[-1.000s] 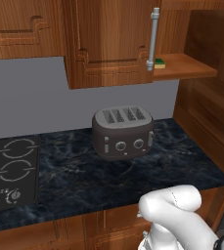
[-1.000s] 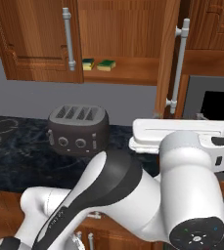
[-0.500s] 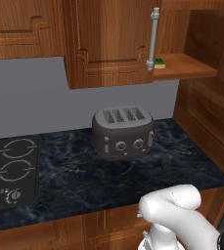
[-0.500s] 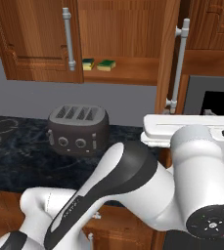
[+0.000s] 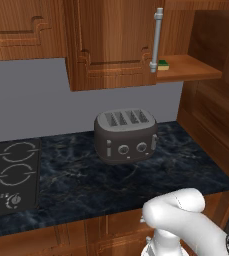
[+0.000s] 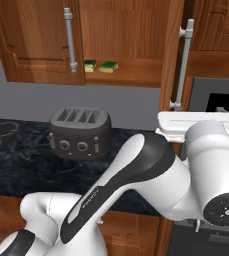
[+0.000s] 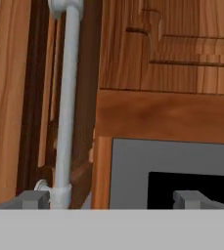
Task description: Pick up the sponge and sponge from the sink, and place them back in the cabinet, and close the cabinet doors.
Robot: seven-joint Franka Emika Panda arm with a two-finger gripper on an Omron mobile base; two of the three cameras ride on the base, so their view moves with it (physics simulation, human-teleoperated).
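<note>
Swung rightward, the wide-open, empty hand faces the right brown wooden door's silver bar handle; both green-and-yellow sponges lie shelved, so closing remains.

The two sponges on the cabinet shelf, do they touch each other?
Apart. In the right base view the left sponge and the right sponge lie side by side on the cabinet shelf, with a strip of bare wood between them.

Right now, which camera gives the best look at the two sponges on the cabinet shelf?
The right base view: both sponges lie side by side on the open shelf, green faces up. The left base view catches one sponge peeking past a door handle. The hand view faces a handle.
</note>
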